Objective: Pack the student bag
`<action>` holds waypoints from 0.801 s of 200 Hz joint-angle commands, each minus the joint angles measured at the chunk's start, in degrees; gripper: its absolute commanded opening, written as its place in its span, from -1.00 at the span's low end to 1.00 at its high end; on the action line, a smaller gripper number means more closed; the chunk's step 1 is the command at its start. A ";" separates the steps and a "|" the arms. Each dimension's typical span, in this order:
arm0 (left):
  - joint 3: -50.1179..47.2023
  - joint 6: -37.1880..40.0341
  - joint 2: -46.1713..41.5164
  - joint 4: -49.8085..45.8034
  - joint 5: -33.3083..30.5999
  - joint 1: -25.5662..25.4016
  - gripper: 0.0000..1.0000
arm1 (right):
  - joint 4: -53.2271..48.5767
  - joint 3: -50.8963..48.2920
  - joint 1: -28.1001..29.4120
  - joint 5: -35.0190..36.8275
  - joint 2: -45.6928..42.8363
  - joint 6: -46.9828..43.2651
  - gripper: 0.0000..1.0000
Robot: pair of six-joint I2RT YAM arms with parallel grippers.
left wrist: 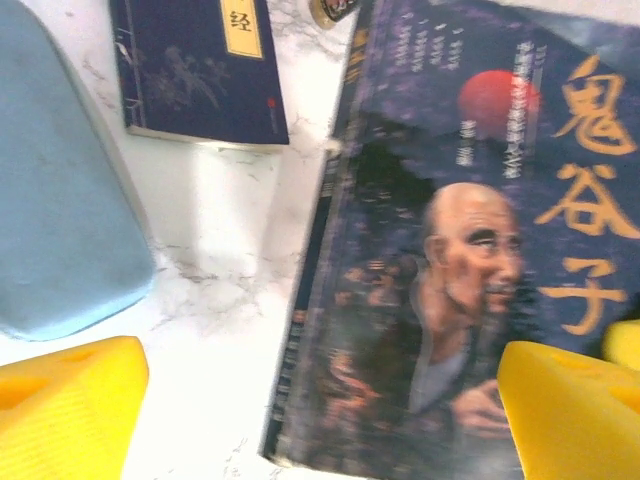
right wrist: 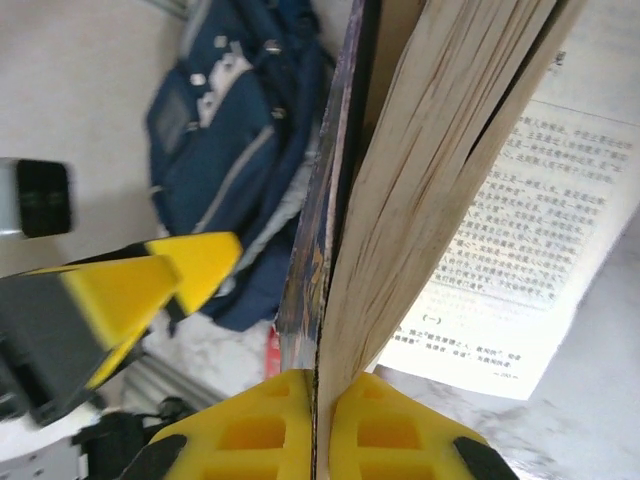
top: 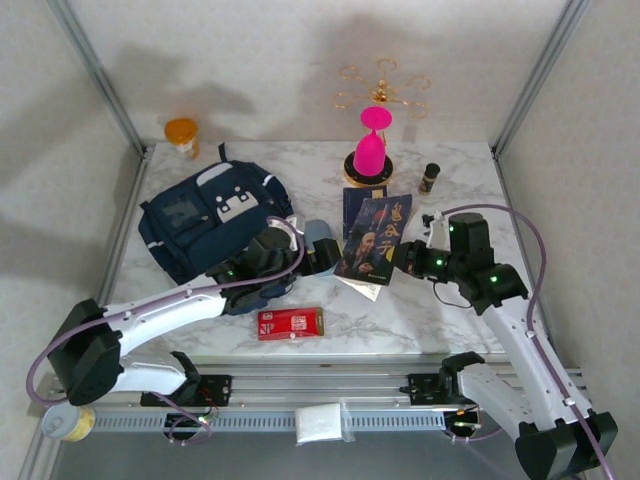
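R end effector (right wrist: 322,398) clamped on 鬼谷子 book (left wrist: 450,260), L end effector (left wrist: 320,410) wide open, empty

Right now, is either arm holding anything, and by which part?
The right fingers pinch the portrait-cover book by its edge nearest that arm. The left fingers are open, holding nothing.

Our left arm (top: 170,305) stretches low from its base toward the middle, wrist tipped downward. Our left gripper (left wrist: 320,400) has its yellow fingers (left wrist: 70,405) spread wide apart. Our right arm (top: 515,320) rises from its base, bends at the elbow and points leftward. Our right gripper (right wrist: 318,420) is pinched tight on the edge of a book (top: 378,238).
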 commanded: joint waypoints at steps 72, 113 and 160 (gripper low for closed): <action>-5.55 -4.85 2.18 30.02 21.22 4.97 0.82 | 19.80 0.62 -0.07 -20.27 3.49 1.44 -1.00; -5.72 -5.65 1.75 32.16 21.50 4.94 0.33 | 17.12 -0.73 -0.16 -18.53 5.84 -2.09 -1.00; -6.48 -7.36 1.46 34.03 21.41 4.90 -0.29 | 15.62 -0.38 -0.34 -17.15 8.11 -3.95 -1.00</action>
